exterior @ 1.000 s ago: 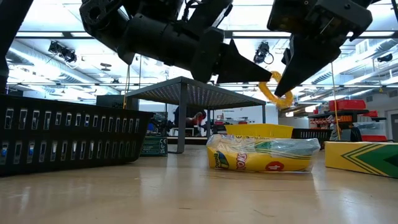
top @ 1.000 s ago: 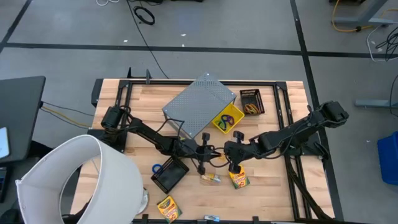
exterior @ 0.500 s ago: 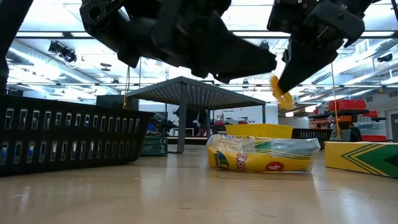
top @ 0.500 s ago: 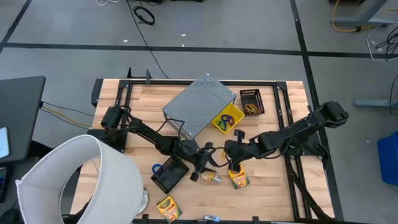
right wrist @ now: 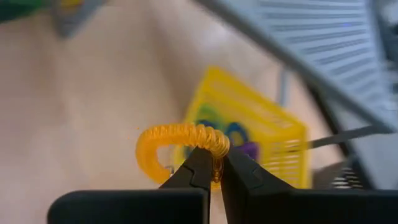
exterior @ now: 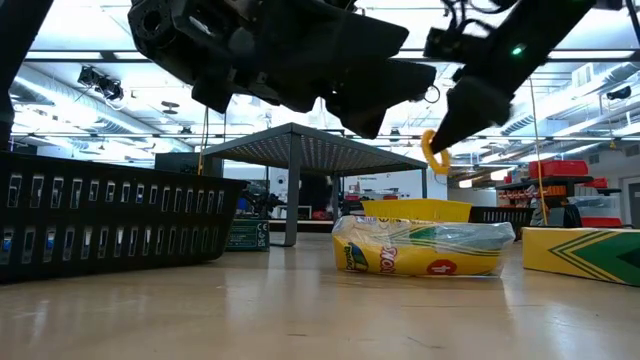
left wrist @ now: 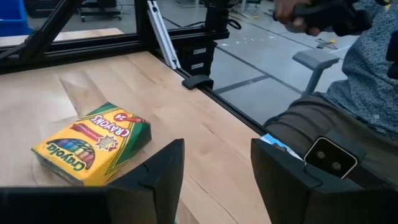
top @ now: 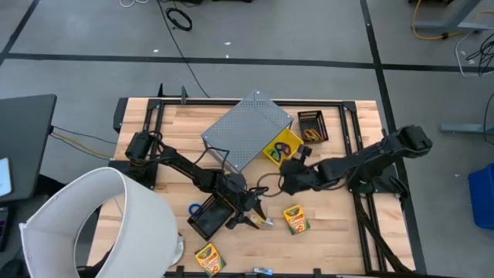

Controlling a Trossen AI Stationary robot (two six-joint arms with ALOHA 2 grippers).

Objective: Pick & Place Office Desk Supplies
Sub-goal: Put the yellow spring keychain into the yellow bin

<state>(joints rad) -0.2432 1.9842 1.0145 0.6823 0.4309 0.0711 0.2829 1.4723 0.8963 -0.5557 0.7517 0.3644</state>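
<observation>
My right gripper is shut on an orange coiled elastic loop and hangs just above the near edge of the yellow basket, which holds blue, green and purple loops. My left gripper stands open above the table between the black tray and the clear multicoloured packet, with nothing between its fingers. A yellow-and-green crayon box lies flat to the right of it. A second crayon box lies at the near edge, and a blue loop lies left of the tray. My right gripper pinches the orange loop's coil between its two fingertips, at one point on its rim. The fingers slant downward toward the far side. The loop curls out from the fingertips, lifted clear of the table and the basket.
A grey perforated stand rises at the far middle, with a small black bin to its right. A big white cylinder fills the near left. A person sits beyond the table's near edge.
My left gripper has opened, let go of the orange loop and swung round toward the near edge, over the packet. My right gripper, still shut on the loop, has carried it toward the far edge, up to the yellow basket.
</observation>
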